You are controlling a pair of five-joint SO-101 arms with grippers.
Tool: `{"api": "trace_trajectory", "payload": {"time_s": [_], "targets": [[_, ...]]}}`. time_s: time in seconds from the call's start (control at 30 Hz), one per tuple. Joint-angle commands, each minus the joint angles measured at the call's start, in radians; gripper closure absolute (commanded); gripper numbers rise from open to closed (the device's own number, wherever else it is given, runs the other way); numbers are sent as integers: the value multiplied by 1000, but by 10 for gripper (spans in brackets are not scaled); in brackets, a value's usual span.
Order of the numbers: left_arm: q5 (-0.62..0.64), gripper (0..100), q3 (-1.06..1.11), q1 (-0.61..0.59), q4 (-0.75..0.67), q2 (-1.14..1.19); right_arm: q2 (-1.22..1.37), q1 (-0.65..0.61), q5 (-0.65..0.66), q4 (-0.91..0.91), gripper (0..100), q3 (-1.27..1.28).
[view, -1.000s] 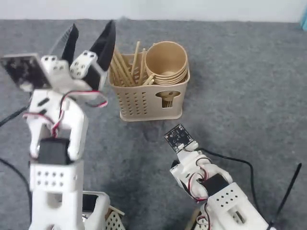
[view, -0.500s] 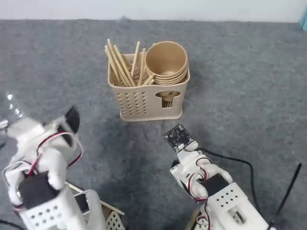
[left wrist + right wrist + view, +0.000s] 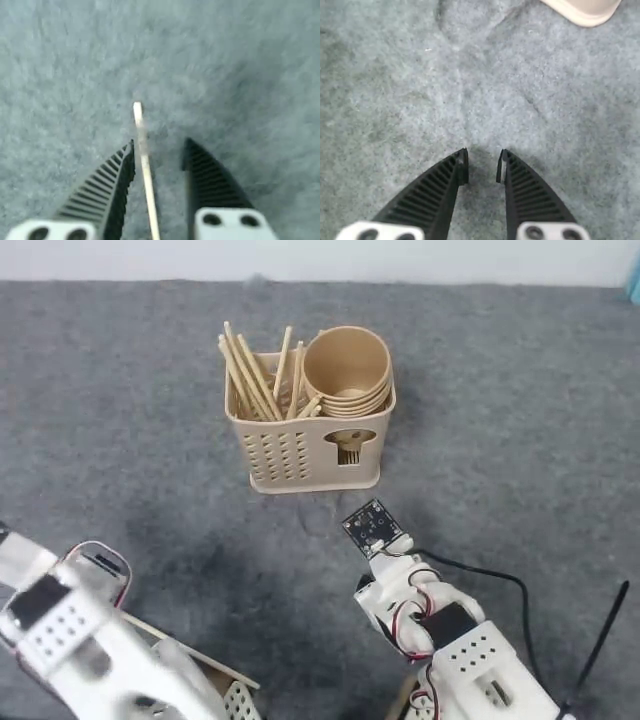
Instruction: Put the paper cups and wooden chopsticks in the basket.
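One chopstick (image 3: 145, 160), between parted left claw (image 3: 159, 143)

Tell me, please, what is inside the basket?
The basket holds a stack of paper cups on one side and wooden chopsticks leaning beside them. Its walls hide their lower ends and the basket floor.

The grey, felt-like tabletop (image 3: 520, 390) is stretching out to every edge, showing faint creases and darker patches. A pale strip of wall (image 3: 400, 260) is running beyond the far edge, and a blue object (image 3: 635, 280) is peeking in at the far right corner.
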Motion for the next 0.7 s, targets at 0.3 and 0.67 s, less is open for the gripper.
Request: {"api": "trace_trajectory", "payload": {"time_s": [0.3, 0.67], "targets": [[-63, 894, -96, -9, -233, 632, -21, 15, 17, -15, 898, -17], [-63, 900, -88, -8, -310, 687, -21, 15, 17, -15, 898, -17]]}}
